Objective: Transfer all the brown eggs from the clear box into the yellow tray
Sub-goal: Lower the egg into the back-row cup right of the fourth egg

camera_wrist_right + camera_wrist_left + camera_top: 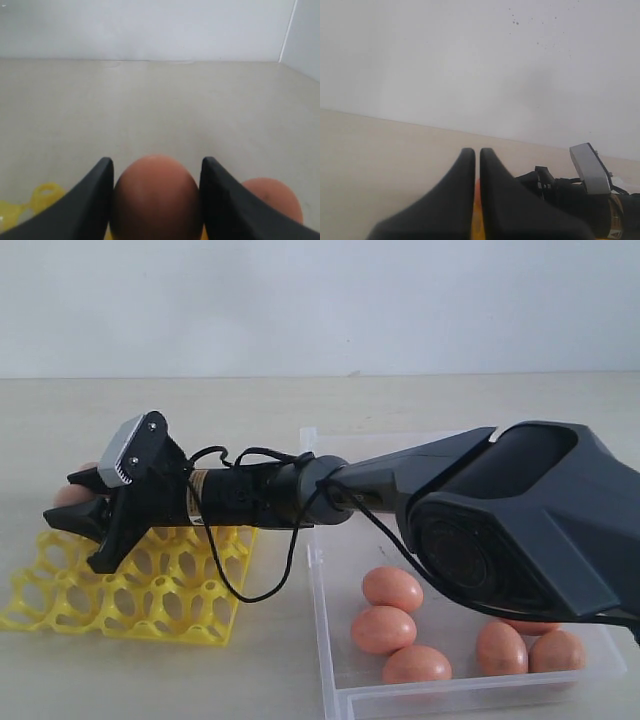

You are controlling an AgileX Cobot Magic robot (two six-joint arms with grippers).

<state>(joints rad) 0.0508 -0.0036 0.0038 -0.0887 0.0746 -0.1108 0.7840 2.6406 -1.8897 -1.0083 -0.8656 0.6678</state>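
Right wrist view, held egg [155,200]: orange-brown and matte, filling the gap between two black fingers [90,200], a pad pressed to each side.
right gripper [156,161]: clamped on the held egg, jaws fairly wide around it; in the exterior view reached across the middle, low over the far left part of the tray.
second egg [274,197]: same colour, just beside the outer face of one finger; whether seated in a cup cannot be told.
yellow tray [150,590]: bright lattice of cups on the table at the left of the exterior view, beneath the right gripper.
brown eggs [392,588]: five lying in plain sight on the box floor toward its front wall, another partly hidden under the arm.
clear box [470,698]: translucent, low-walled, right of the yellow tray, with a strip of table between them.
right arm [500,510]: dark housing over the clear box, wrist stretched leftward.
cable [235,585]: black loop hanging from the wrist over the tray's near corner.
left gripper [477,150]: fingers drawn together, only a thin slit between them, holding nothing; orange and yellow showing low in the slit.
table [270,670]: pale wood-tone surface under everything.
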